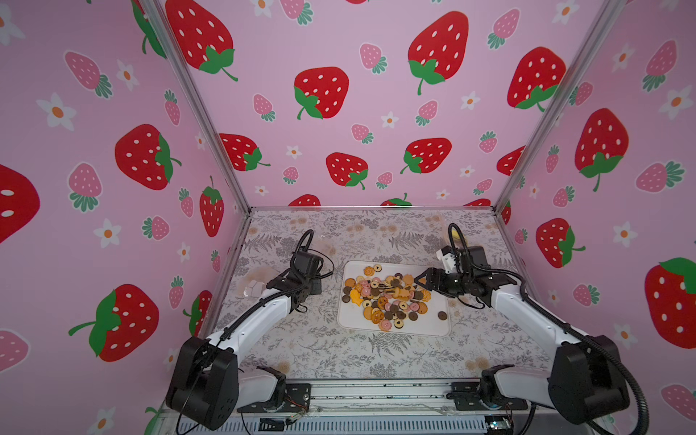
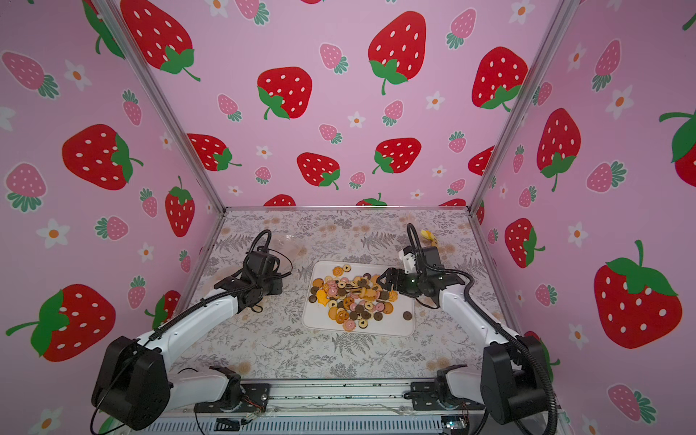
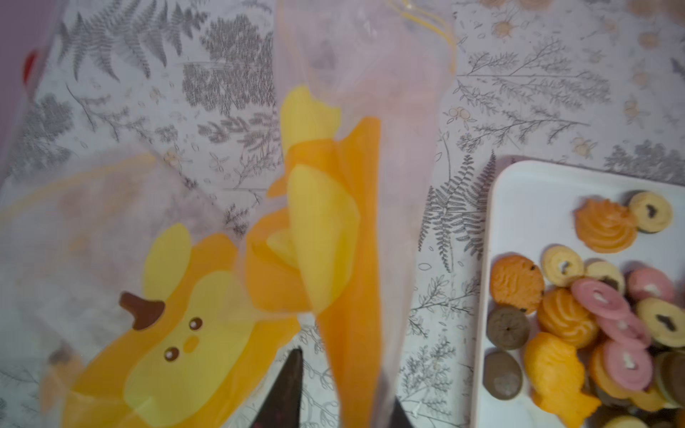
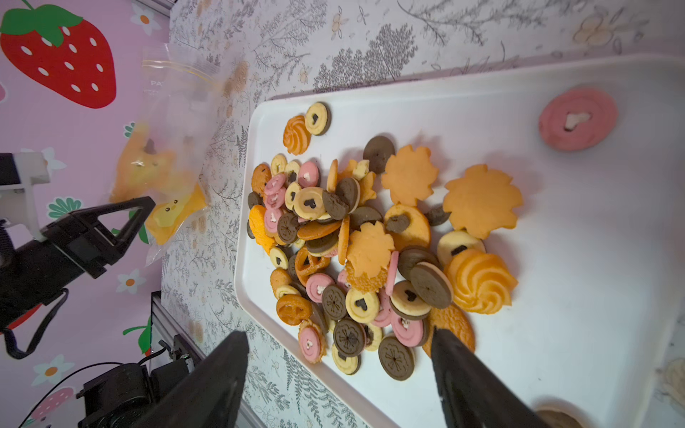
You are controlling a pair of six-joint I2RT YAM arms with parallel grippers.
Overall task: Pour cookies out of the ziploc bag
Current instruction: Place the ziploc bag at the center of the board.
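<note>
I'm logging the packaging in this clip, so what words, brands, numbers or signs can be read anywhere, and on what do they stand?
"PA": pale print near the seal of the clear plastic zip bag, in the right wrist view; the letters after it are too faint to read.
Yellow-and-orange cartoon face print on that bag: no letters.
Small multicoloured cookies: stamped hearts and patterns, no letters.

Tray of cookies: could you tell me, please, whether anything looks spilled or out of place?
One dark brown cookie lies alone near the edge of the white tray, apart from the heaped cookies.
</note>
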